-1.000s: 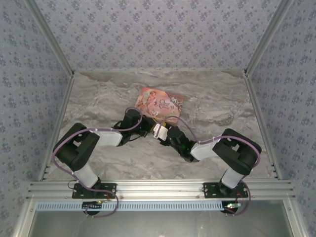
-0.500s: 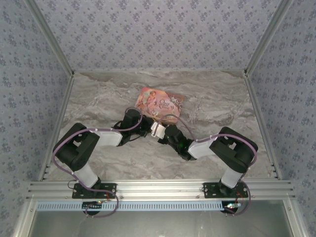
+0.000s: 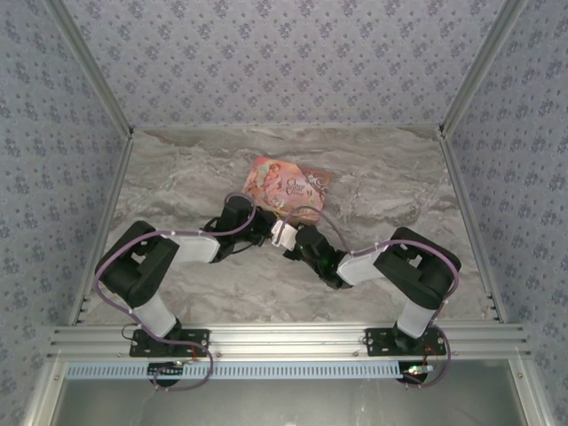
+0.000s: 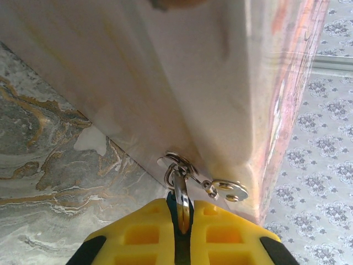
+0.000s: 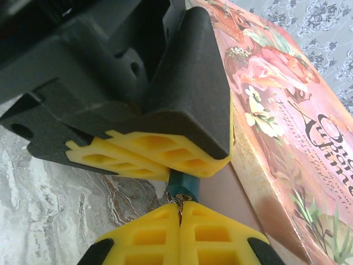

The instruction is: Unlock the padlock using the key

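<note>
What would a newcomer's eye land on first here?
A flat pink illustrated box lies mid-table. At its near edge the left gripper pinches a tiny teal padlock whose silvery shackle hooks the box's metal clasp, while the right gripper, shut, meets the padlock's free end.

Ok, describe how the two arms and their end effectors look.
The left arm and right arm are black with pale grey links, each with a lilac cable. The left end effector and right end effector have black housings and yellow fingers with recessed pockets.
</note>
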`<state>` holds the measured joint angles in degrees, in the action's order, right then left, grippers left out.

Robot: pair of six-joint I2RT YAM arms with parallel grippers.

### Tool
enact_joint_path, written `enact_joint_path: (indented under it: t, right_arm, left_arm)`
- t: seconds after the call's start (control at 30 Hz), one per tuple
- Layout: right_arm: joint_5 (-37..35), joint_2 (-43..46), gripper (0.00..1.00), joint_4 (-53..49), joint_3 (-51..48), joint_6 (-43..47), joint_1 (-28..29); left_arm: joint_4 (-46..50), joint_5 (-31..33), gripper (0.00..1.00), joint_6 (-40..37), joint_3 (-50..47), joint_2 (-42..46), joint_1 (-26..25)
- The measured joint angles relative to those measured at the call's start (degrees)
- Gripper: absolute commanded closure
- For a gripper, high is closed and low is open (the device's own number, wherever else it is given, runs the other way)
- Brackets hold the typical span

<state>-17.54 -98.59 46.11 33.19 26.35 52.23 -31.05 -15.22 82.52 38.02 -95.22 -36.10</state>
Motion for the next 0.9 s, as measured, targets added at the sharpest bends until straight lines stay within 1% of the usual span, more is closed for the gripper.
enact_joint_path:
  t: [0.13,0.23,0.53,0.9]
  right_arm:
    - [1.03,0.02,1.0,0.0,0.0,-0.66,-0.46]
    - [3.54,0.46,1.0,-0.17,-0.02,-2.36,-1.51]
    - [16.76,3.41,1.0,-2.75,-0.04,-12.37,-6.82]
    - [27.61,3.39,1.0,-2.14,-0.37,-23.28,-11.19]
  left_arm:
    - [-0.02,0.02,1.0,0.02,-0.04,0.0,0.0]
    - [-0.09,0.0,1.0,0.04,-0.07,0.0,0.11]
    - [-0.92,-0.2,1.0,0.24,-0.37,1.09,0.11]
    - [-1.97,-0.61,1.0,0.66,-1.14,1.16,0.11]
